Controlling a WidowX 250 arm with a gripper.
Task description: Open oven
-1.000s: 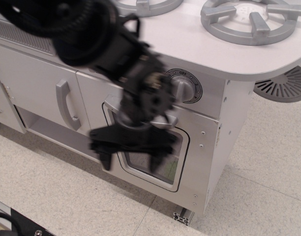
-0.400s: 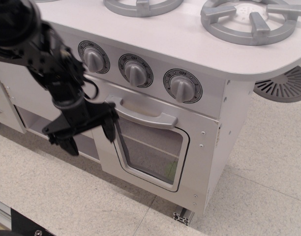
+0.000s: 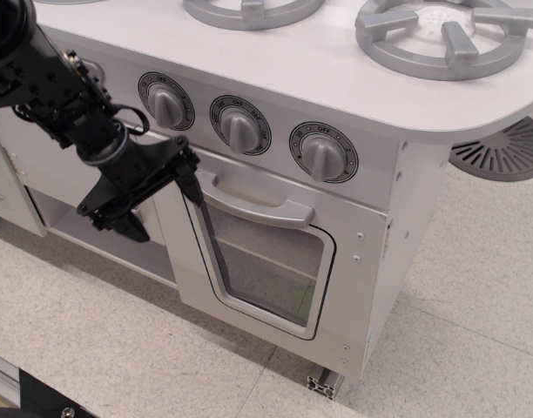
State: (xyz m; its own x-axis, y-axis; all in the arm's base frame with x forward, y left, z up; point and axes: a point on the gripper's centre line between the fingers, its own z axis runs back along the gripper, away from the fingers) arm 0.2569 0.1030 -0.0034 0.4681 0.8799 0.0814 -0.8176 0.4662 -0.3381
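Note:
The white toy oven point(image 3: 371, 252) stands with its door point(image 3: 266, 261) shut flat against the front. The door has a clear window in a grey frame and a wide grey handle point(image 3: 258, 205) across its top. Three grey dials point(image 3: 240, 124) sit above it. My black gripper point(image 3: 162, 207) is open and empty, just left of the door. Its upper finger point(image 3: 190, 178) is close to the handle's left end; I cannot tell if it touches. Its lower finger point(image 3: 130, 229) hangs over the cabinet front to the left.
Two grey burner rings point(image 3: 441, 35) lie on the white stovetop. My arm point(image 3: 49, 78) covers the cabinet door at the left. A grey round grille point(image 3: 503, 150) lies on the tiled floor at right. A metal rail end point(image 3: 323, 383) sticks out under the oven.
My gripper has moved left, from in front of the oven window to beside the door's left edge, then slightly up. The oven door has stayed shut.

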